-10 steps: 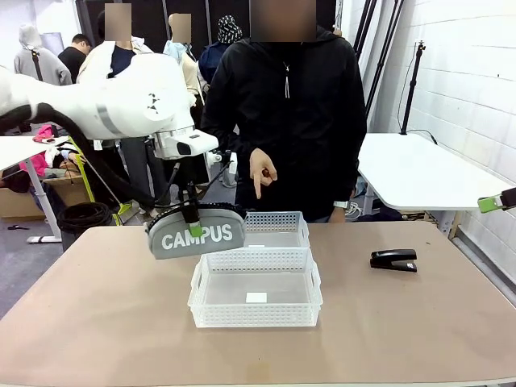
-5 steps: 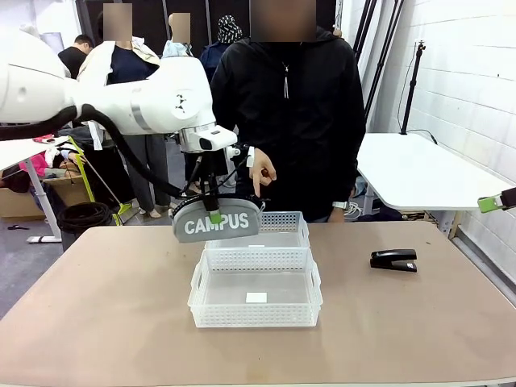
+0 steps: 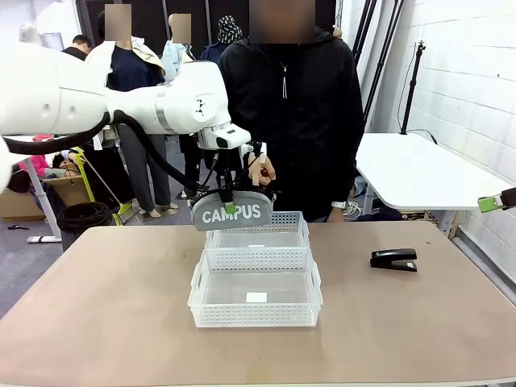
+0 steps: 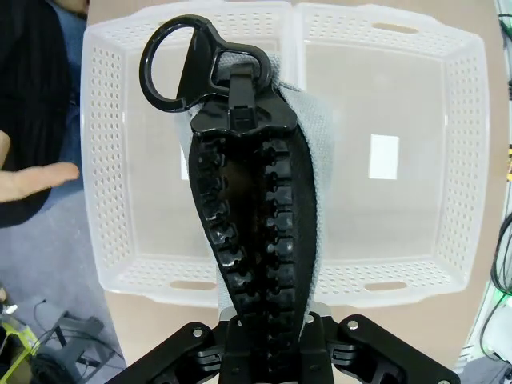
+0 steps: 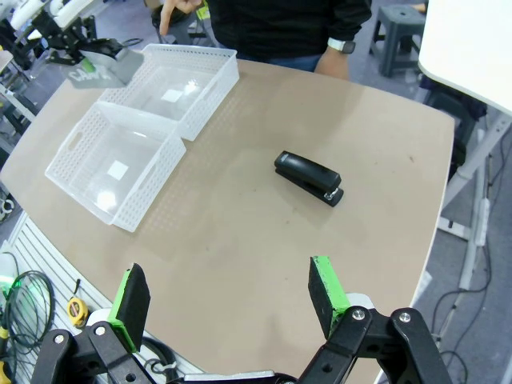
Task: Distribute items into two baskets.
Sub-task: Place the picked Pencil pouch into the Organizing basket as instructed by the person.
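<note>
We log the left gripper (image 3: 230,207), jaws clenched on the soft grey CAMPUS pouch (image 3: 235,215) along its chunky black toothed zipper (image 4: 254,240). The pouch hangs over the far basket (image 3: 302,219), perforated white plastic. The near basket (image 3: 314,308) abuts it. The boxy black stapler (image 3: 394,260) lies on the matte brown desk (image 3: 97,306). Right gripper (image 5: 232,308): jaws released.

Bare table (image 3: 113,306) around stapler (image 3: 393,260), near basket (image 3: 256,314) and far basket (image 3: 282,219) touching mid-table, person's hand (image 3: 262,169) near far basket.
</note>
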`<state>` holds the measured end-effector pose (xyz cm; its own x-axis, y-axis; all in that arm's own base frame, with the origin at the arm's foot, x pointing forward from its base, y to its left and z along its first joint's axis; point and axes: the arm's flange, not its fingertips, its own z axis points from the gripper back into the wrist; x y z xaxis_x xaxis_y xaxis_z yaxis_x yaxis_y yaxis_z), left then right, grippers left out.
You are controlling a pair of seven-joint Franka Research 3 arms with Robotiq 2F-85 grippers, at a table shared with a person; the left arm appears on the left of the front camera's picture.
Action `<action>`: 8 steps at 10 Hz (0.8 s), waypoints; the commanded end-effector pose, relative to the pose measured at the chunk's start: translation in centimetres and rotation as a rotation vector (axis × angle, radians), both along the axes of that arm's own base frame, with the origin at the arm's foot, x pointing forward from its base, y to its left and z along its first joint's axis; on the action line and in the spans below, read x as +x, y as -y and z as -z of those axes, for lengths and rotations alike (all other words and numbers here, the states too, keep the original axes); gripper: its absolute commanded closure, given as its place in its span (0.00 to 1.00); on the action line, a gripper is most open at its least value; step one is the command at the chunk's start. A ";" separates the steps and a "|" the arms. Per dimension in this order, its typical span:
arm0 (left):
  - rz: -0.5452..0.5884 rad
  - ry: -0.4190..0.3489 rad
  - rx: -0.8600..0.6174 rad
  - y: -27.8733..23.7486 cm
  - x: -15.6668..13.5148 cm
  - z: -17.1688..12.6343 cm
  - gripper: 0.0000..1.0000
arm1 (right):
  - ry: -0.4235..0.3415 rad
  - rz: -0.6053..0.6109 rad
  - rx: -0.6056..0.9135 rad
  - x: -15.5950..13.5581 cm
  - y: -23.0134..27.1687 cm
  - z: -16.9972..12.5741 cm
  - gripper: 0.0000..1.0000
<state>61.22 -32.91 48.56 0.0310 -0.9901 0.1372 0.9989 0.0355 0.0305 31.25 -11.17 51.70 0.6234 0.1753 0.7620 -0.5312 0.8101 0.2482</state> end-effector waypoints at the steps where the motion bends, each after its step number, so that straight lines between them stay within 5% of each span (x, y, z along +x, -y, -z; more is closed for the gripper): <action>1: 0.036 0.017 0.008 1.5 2.7 0.0 0.85 | -0.005 -0.004 0.022 0.1 -0.1 0.0 0.00; 8: 0.102 0.058 0.021 4.3 5.0 5.0 0.85 | -0.005 -0.004 0.022 0.1 -0.1 0.0 0.00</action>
<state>65.05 -36.65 43.12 -0.0378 -0.9914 0.1250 0.9983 -0.0318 0.0496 31.25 -11.16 51.70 0.6235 0.1755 0.7619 -0.5312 0.8101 0.2480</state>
